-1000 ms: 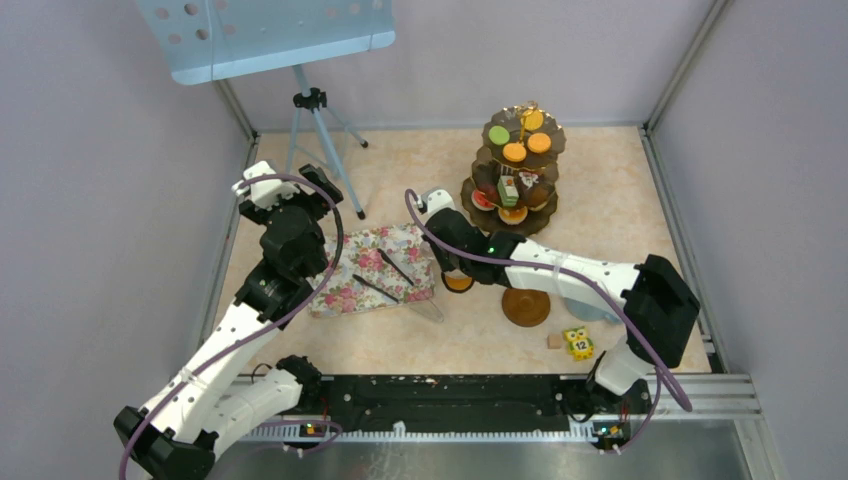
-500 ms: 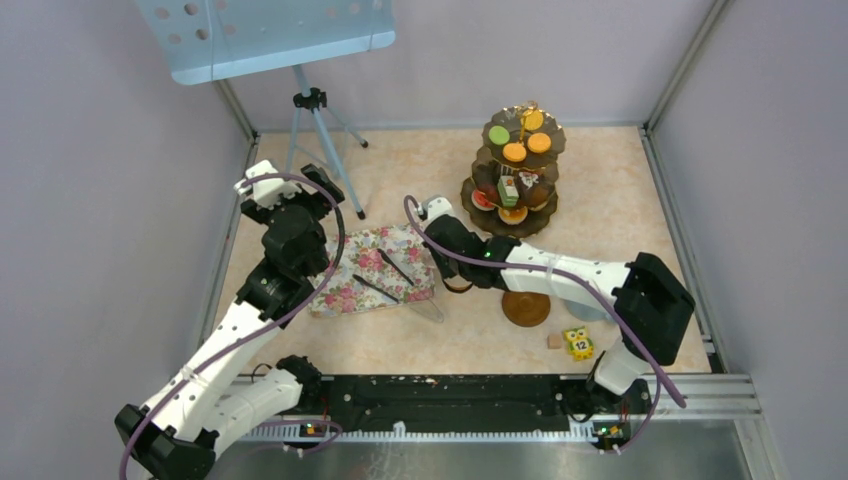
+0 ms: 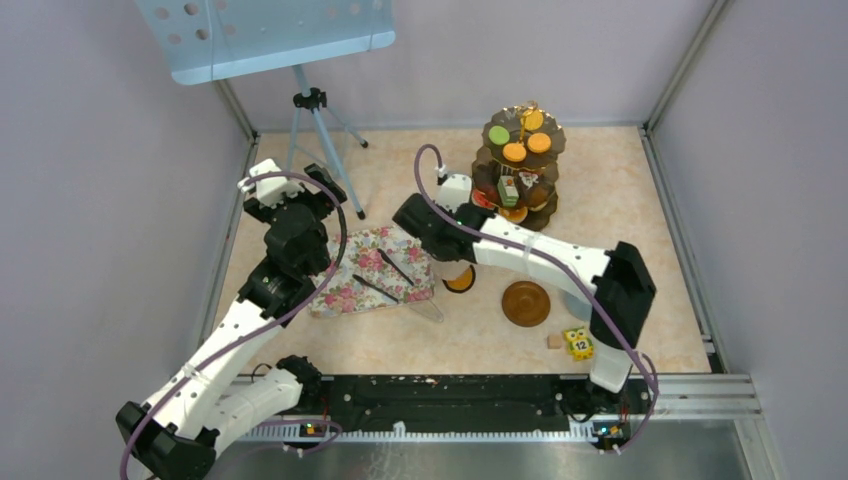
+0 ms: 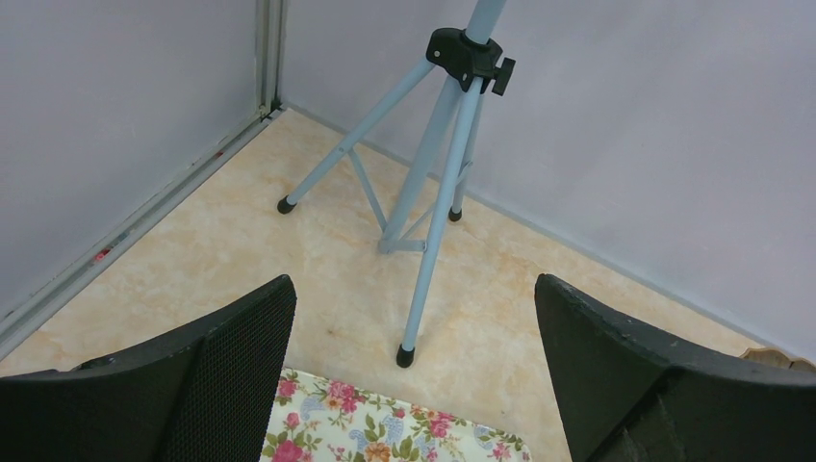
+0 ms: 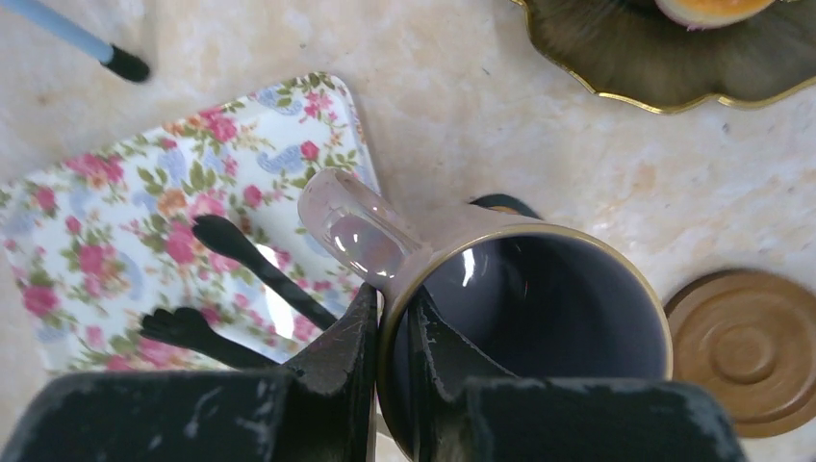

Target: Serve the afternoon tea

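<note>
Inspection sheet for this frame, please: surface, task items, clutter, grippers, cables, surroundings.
Surface: beige table, no spills seen.
Job's things: three-tier stand carries pastries; brown saucer bare; grey mug held by its rim.
Clutter: floral tray with two black utensils; yellow owl block; music stand.
Grippers: left gripper open, empty; right gripper shut on the mug's rim.
Cables: purple cables run along both arms, snagging nothing seen.
Surroundings: grey enclosure walls.

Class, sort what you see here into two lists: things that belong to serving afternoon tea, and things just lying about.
Belongs to the tea: three-tier stand, toy pastries on it, grey mug held in the right tool, brown saucer.

Just lying about: yellow owl block, small wooden cube, music stand. The floral tray could be either.
</note>
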You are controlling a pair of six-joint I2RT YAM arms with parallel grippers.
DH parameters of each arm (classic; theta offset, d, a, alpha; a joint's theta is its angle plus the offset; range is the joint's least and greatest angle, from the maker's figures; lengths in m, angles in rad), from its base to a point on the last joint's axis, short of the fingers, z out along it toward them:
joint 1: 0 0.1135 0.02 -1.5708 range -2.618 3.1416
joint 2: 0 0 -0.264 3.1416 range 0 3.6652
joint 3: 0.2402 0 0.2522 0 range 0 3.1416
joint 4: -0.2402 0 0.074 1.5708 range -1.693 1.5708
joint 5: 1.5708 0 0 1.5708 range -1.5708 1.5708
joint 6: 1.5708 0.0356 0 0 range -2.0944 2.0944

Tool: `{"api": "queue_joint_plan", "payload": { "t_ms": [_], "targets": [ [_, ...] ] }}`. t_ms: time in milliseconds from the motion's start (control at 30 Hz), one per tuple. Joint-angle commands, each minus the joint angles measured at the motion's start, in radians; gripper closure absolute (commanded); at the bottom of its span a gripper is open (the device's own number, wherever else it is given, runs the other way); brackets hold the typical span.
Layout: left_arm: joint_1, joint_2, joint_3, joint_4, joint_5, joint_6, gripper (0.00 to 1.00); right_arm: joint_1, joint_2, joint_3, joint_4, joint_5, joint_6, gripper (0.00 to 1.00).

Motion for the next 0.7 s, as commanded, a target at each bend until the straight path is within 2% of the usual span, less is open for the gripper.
{"api": "queue_joint_plan", "payload": {
  "t_ms": [0, 100, 167, 367, 667],
  "targets": [
    [-0.001, -0.001, 0.012, 0.029, 0.012, 0.003, 0.01, 0.018, 0.153, 0.277, -0.333, 0.115, 0.395, 1.0],
    [-0.001, -0.008, 0.012, 0.028, 0.009, 0.001, 0.01, 0.019, 0.267, 0.435, -0.52, 0.14, 0.531, 1.0],
    [-0.001, -0.012, 0.012, 0.029, 0.007, 0.001, 0.01, 0.018, 0.305, 0.475, -0.551, 0.159, 0.542, 1.0],
    [-0.002, -0.013, 0.012, 0.029, 0.008, 0.001, 0.01, 0.016, 0.314, 0.46, -0.567, 0.211, 0.608, 1.0],
    [-0.002, -0.013, 0.012, 0.029, 0.009, 0.003, 0.01, -0.014, 0.315, 0.421, -0.551, 0.181, 0.658, 1.0]
  ]
}}
